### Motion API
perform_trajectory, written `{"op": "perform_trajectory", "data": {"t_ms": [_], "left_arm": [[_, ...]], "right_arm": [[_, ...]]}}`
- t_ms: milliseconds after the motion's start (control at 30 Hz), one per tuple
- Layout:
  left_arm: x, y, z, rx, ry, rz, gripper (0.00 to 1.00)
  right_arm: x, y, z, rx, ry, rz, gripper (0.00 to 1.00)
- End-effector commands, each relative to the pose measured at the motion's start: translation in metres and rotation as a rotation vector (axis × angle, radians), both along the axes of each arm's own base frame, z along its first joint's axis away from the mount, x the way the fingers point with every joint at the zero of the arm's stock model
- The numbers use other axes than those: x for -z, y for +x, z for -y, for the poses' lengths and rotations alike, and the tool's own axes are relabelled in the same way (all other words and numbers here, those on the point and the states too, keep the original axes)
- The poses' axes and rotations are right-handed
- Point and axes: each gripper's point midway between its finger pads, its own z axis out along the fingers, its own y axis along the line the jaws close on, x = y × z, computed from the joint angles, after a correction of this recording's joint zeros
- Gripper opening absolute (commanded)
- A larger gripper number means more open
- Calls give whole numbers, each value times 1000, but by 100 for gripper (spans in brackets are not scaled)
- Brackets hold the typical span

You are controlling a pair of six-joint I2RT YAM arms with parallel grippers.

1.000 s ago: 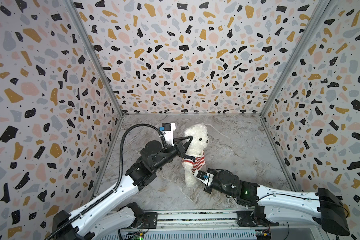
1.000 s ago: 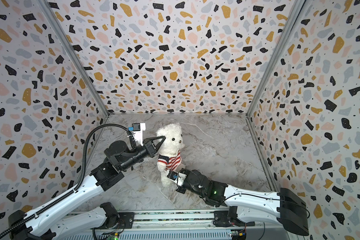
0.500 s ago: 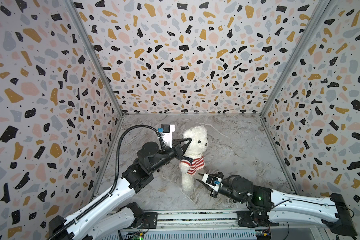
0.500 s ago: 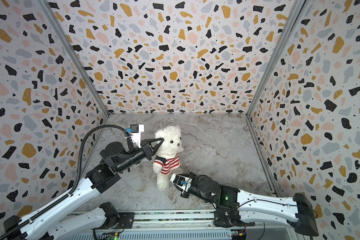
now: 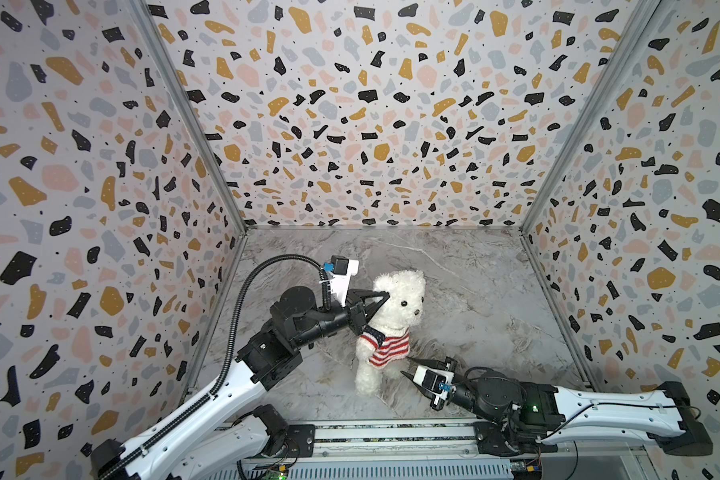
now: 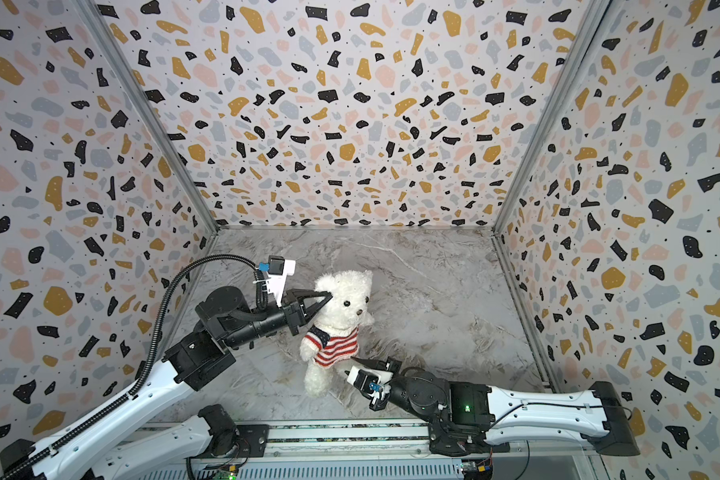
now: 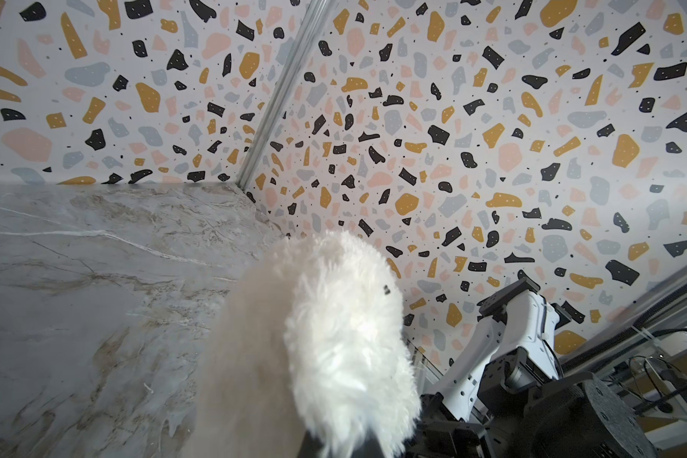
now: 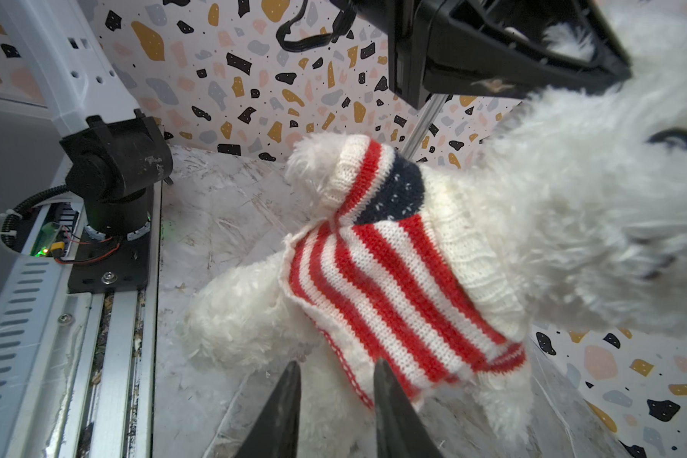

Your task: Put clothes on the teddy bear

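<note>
The dressing looks nearly done. The teddy bear [image 5: 404,297] hangs upright in the air over the front middle of the marble surface [image 5: 474,291], already wearing the red-and-white striped sweater [image 5: 385,349]. The collar sits round its neck and the hem lies over its belly. In the right wrist view one furry arm pokes out through a sleeve [image 8: 354,170]. I cannot tell whether the other arm is through, since that side is hidden. What may be left is tidying the hem, which looks a little rucked on one side, and letting go of the bear.

The left claw [image 5: 385,297] is clamped on the side of the bear's head by the ear and holds it upright. The right claw [image 8: 337,363] has its jaws apart with nothing between them. It sits low, just beside the hem and the bear's leg.

A second ago the right claw was closed tight against the bear's lower body. Since then its jaws have parted and let go, and the claw has risen a little. The left claw's hold on the head has not changed, and the bear has moved a little toward the front.
</note>
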Motion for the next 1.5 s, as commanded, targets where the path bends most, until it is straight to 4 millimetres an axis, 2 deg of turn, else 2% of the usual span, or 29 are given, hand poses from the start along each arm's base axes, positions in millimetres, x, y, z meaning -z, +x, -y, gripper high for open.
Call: {"op": "perform_trajectory", "data": {"t_ms": [0, 167, 567, 1033, 1467], "left_arm": [[-35, -14, -3, 48, -72, 78, 0], [-34, -18, -2, 66, -75, 73, 0], [-42, -24, -2, 95, -106, 73, 0], [-59, -29, -6, 102, -167, 71, 0], [-60, -30, -8, 99, -184, 68, 0]], "right_arm": [[-10, 3, 1, 24, 9, 37, 34], [-2, 4, -2, 28, 5, 33, 38], [10, 11, -15, 64, -36, 33, 37], [13, 15, -16, 85, -79, 68, 18], [6, 18, -15, 101, -82, 98, 10]]}}
